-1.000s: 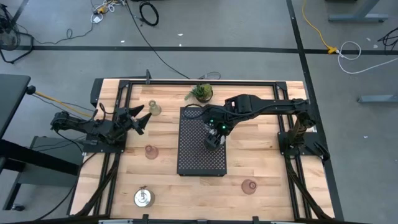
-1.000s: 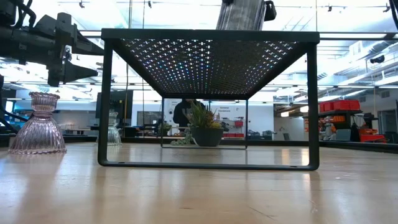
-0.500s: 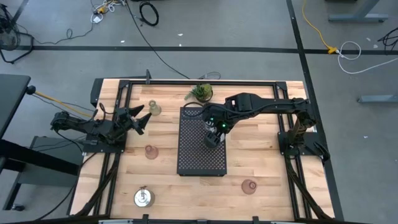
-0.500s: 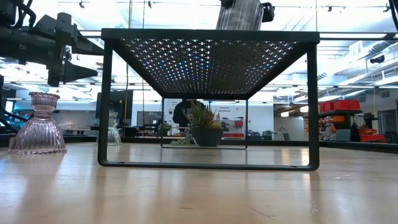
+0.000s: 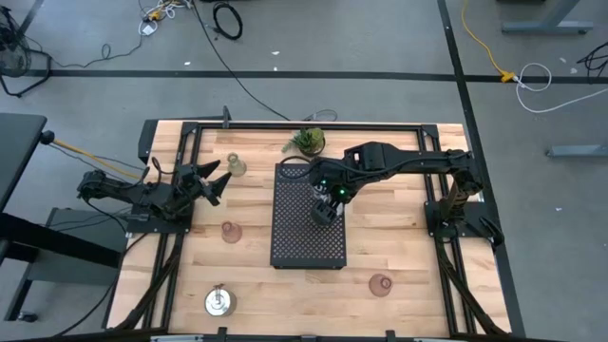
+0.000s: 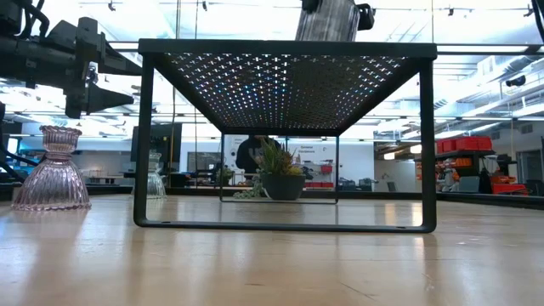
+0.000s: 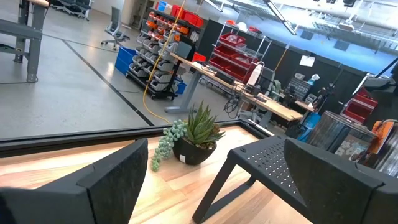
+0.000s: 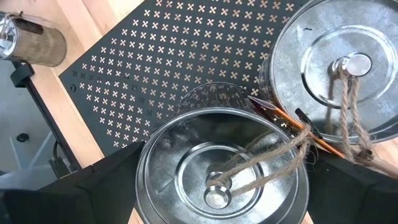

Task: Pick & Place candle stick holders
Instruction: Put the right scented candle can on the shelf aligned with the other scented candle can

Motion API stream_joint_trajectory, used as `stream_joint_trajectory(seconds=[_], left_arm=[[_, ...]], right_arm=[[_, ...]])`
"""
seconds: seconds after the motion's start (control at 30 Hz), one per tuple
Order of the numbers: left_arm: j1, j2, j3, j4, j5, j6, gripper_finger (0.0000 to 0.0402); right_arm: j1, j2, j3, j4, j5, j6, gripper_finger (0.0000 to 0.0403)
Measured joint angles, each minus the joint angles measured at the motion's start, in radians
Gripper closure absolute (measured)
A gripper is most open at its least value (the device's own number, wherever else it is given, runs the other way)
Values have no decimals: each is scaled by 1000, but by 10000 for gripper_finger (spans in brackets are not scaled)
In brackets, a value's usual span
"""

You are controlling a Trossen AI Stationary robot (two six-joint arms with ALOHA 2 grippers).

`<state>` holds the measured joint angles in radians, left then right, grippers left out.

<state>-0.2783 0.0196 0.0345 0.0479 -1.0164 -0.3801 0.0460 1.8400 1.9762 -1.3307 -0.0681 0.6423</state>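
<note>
Two open tools, right tool [image 5: 325,211] over tray [image 5: 294,242]

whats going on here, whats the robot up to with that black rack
The right tool hangs open over the black perforated tray, its fingers around one of two silver-lidded glass canisters that stand side by side on it. The left tool waits open near the table's left edge. Two pink glass holders, one greenish cup and a third silver-lidded canister remain on the table.
</note>
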Motion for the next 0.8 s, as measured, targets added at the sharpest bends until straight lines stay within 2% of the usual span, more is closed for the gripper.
stream_joint_trajectory(seconds=[0.13, 0.33, 0.8], left_arm=[[0, 0, 0, 0, 0, 0, 23], [0, 0, 0, 0, 0, 0, 23], [0, 0, 0, 0, 0, 0, 23]], right_arm=[[0, 0, 0, -12, 2, -21, 35], [10, 0, 0, -8, 78, -23, 35], [11, -1, 0, -8, 51, -18, 35]])
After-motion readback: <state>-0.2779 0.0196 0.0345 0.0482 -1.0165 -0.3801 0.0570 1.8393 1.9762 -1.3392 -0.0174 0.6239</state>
